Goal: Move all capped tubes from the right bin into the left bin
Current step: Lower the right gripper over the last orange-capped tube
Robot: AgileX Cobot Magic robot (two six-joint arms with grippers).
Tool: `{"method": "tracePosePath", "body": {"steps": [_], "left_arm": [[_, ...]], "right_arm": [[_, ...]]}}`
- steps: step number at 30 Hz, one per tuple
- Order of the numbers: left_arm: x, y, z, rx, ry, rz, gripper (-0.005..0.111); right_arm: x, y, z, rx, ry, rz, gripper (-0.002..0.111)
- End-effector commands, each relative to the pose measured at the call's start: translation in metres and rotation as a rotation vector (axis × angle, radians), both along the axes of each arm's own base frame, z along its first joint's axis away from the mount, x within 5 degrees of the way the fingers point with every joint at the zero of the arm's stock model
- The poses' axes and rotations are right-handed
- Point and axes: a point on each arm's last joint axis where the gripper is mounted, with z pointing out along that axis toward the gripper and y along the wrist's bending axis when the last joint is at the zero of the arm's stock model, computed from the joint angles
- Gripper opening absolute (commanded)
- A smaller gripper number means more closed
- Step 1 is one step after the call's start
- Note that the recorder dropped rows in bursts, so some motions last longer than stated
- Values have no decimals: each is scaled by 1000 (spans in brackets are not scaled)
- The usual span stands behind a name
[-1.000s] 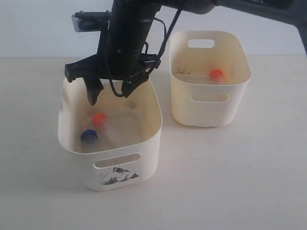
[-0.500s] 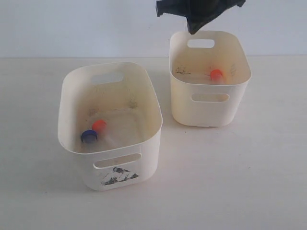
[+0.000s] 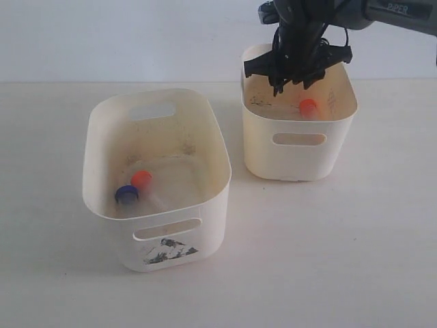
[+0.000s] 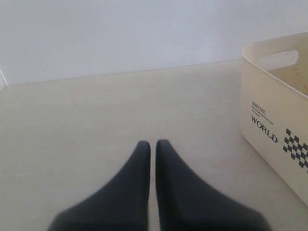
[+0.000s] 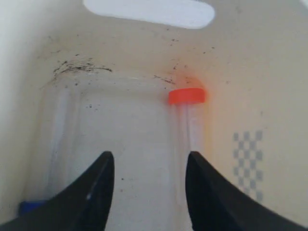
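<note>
Right wrist view: tube's (image 5: 191, 131) cap (image 5: 186, 96) apparently faces slot (image 5: 149, 12).

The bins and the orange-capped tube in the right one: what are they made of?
The left bin and right bin look like moulded plastic, cream and faintly glossy: thin walls, rounded corners, cut handle slots. The tube seems clear plastic, the bin showing through it; its orange cap looks opaque plastic.
</note>
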Motion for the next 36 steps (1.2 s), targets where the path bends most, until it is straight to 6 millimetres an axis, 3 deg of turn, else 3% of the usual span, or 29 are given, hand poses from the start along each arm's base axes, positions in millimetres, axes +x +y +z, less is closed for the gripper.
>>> {"method": "tracePosePath", "body": {"steps": [1, 9, 18, 24, 26, 30, 36], "left_arm": [[0, 0, 2, -23, -15, 1, 4], [0, 0, 2, -23, -15, 1, 4], [0, 0, 2, -23, -15, 1, 4], [0, 0, 2, -23, -15, 1, 4], [0, 0, 2, -23, -15, 1, 4], [0, 0, 2, -23, -15, 1, 4], [0, 0, 2, -23, -15, 1, 4]], "right_arm": [[1, -5, 4, -33, -18, -13, 42], [4, -5, 5, -39, -48, -7, 42], [5, -9, -30, -95, 57, -56, 42], [6, -8, -38, -102, 70, -53, 42], [6, -8, -38, -101, 66, -51, 46], [6, -9, -38, -111, 65, -48, 67], [7, -10, -45, -137, 80, -50, 67]]}}
